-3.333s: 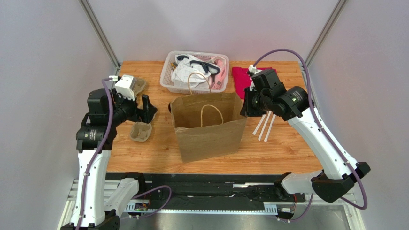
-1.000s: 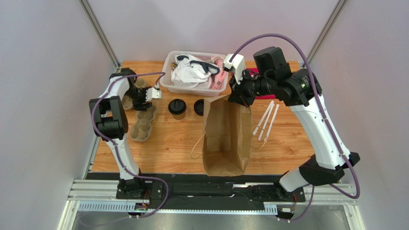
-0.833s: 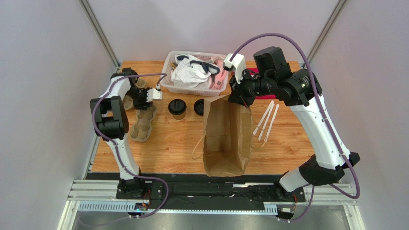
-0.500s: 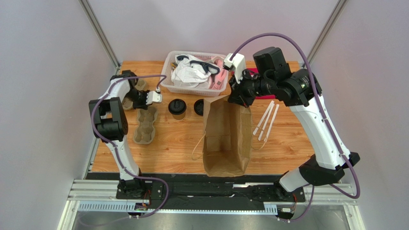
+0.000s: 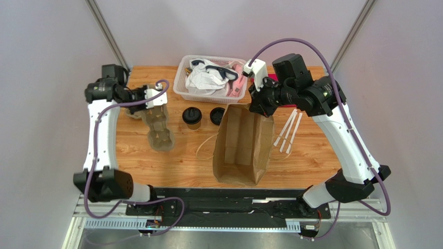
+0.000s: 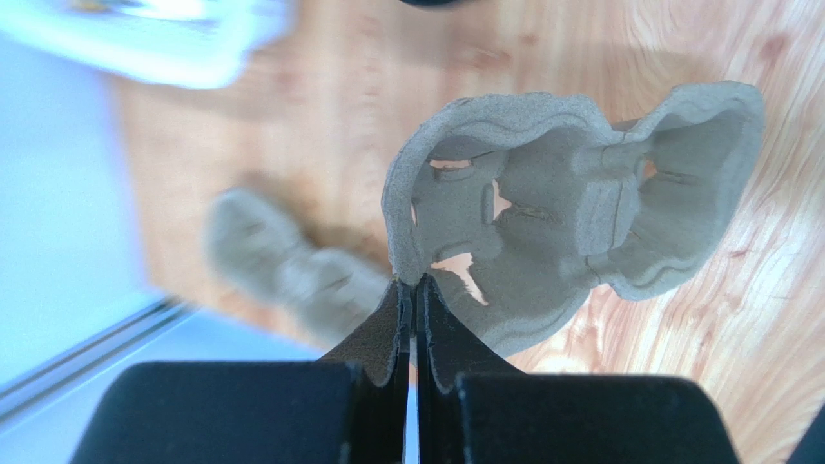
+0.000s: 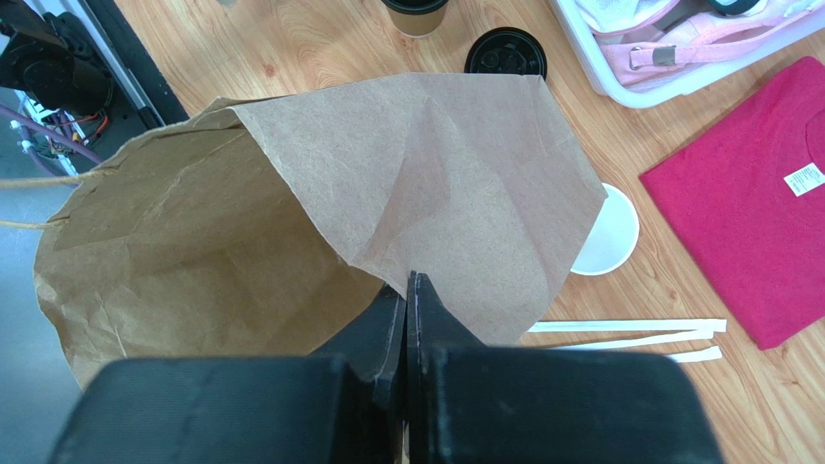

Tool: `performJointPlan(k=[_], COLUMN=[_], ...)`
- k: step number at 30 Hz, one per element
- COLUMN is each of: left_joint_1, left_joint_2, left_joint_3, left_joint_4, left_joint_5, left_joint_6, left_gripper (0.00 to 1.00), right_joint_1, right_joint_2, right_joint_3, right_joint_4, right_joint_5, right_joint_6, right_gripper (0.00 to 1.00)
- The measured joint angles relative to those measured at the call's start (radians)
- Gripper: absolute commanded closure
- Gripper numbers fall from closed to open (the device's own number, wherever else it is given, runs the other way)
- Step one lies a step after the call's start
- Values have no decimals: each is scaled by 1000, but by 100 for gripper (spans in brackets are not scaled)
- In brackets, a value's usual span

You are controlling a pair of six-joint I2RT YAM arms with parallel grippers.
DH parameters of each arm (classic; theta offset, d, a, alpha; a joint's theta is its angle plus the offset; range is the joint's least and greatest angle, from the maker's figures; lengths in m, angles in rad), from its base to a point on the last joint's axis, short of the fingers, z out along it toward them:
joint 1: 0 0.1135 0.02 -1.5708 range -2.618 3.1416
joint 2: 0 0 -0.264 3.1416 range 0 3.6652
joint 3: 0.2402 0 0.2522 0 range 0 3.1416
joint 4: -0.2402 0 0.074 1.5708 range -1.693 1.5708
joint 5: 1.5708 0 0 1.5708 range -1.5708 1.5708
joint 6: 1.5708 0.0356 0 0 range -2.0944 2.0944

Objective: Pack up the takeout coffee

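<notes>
The bag (image 5: 240, 150) sits in the middle of the counter (image 5: 177, 163). Its mouth is open, and the top view looks down inside it. A string handle (image 5: 205, 146) hangs out on the left side of the bag.

The right end effector (image 5: 258, 108) is at the far edge of the bag. Its two fingers are squeezed together on the paper rim, so it is clamped on the bag.

The coffee (image 5: 192, 115) stands upright on the counter, left of the bag and near the bag's far corner. It has its black top on. It does not touch the bag. A spare lid (image 5: 217, 115) lies flat between the coffee and the bag, just beside the bag.

Further left of the bag is the left end effector (image 6: 414, 282). Its fingers are pressed together on the rim of a tray (image 6: 571, 213), so it is clamped on the tray. The tray is tilted and looks blurry from the top. I cannot tell if its low end touches the counter. A second tray (image 6: 290, 275) lies on the counter, even further from the bag. It is blurry too.

Behind the bag is a white basket (image 5: 179, 80) full of clothes.

Right of the bag lie three white straws (image 5: 288, 129), side by side. A white round thing (image 7: 608, 242) peeks out from behind the bag's edge, close to the straws. A pink shirt (image 7: 765, 213) lies flat, right of the bag and further back.
</notes>
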Motion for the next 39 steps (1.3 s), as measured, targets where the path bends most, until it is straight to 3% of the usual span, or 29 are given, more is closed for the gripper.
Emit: performJointPlan(k=[7,12,16,20,26,32,39], left_joint_1=[-60,-258,-342,-473,-848,-1072,-1310], left_joint_2=[-155,-220,-240,-237,-166,-105,-149], left_joint_3=[480,737,863,853,764,622,385], left_joint_4=[-12,70,143,182,188,254,360], left_joint_5=[77,70,58,4,-262,-499,-698], left_joint_6=[-355,-623,-787,-853,-819,-703,-522], left_gripper=[100,100,100,100,100,100,100], right_joint_1=[0,0,0,0,0,0,0], right_joint_2=[-1,0,3,3,14,35,49], right_joint_3=[0,0,5,6,5,2,13], right_joint_4=[0,0,0,0,1,7,8], right_joint_5=[9,15,30,42,69,79,25], right_joint_6=[21,35,49,59,63,72,82], right_gripper=[100,100,100,100,100,100,100])
